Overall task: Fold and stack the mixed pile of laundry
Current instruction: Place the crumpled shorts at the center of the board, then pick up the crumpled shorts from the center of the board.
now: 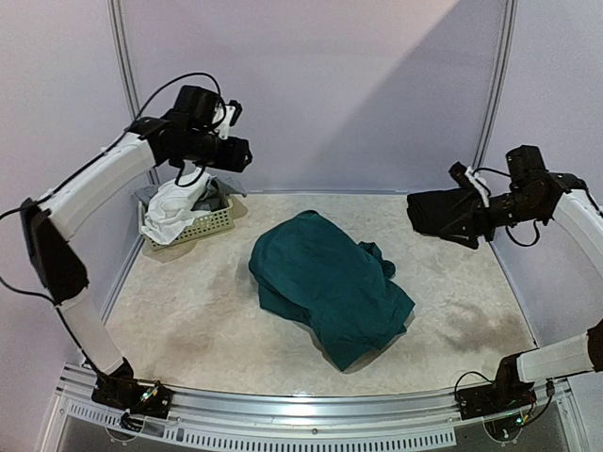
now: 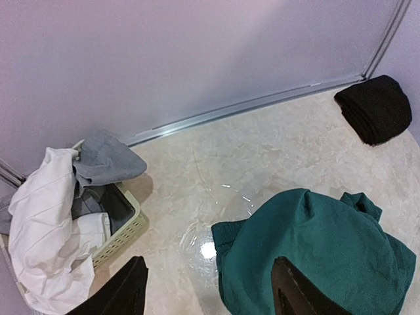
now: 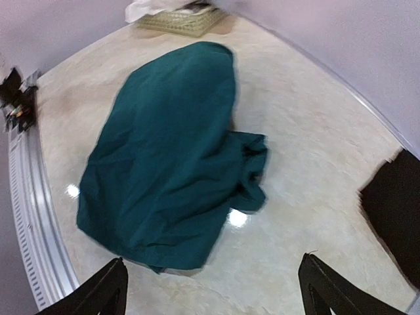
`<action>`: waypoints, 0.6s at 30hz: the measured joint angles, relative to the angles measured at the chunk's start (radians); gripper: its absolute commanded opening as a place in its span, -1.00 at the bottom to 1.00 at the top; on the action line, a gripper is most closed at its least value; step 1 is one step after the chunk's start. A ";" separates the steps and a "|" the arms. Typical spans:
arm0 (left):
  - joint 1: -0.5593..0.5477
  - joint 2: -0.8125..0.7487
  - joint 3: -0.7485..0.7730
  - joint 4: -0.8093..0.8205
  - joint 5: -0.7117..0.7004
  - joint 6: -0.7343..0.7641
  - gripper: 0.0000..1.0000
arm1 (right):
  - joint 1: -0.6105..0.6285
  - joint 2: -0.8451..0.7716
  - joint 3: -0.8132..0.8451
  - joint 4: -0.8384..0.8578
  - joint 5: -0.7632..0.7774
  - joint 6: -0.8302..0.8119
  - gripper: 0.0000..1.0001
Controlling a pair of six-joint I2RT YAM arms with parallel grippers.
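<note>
We saw the left tool (image 2: 207, 292) and right tool (image 3: 210, 289) released, empty. Black trousers (image 2: 374, 108) lay folded in the far corner; teal shorts (image 1: 325, 282) on the surface (image 1: 188, 311) and white cloth (image 2: 46, 230) over the basket (image 2: 125, 231) awaited folding.

top external: high behind the arm bases, looking down over the whole surface (image 1: 188, 320).
left wrist: raised above the far left corner, facing right and down.
right wrist: raised above the right edge, facing left.
shared: teal-green garment (image 1: 325, 282), basket (image 1: 203, 226).
</note>
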 measured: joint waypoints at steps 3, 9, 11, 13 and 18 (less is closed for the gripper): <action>0.000 -0.167 -0.173 0.034 -0.018 0.030 0.27 | 0.225 0.020 -0.029 0.000 0.105 -0.024 0.75; 0.022 -0.241 -0.478 0.034 -0.005 -0.004 0.23 | 0.680 0.116 -0.115 0.018 0.300 -0.055 0.70; 0.033 -0.240 -0.560 0.024 0.002 -0.025 0.22 | 0.791 0.167 -0.116 0.041 0.357 -0.054 0.60; 0.040 -0.253 -0.625 0.009 0.005 -0.049 0.21 | 0.901 0.233 -0.117 0.090 0.449 -0.040 0.47; 0.040 -0.346 -0.688 -0.005 0.010 -0.095 0.21 | 1.094 0.369 -0.131 0.200 0.636 0.027 0.28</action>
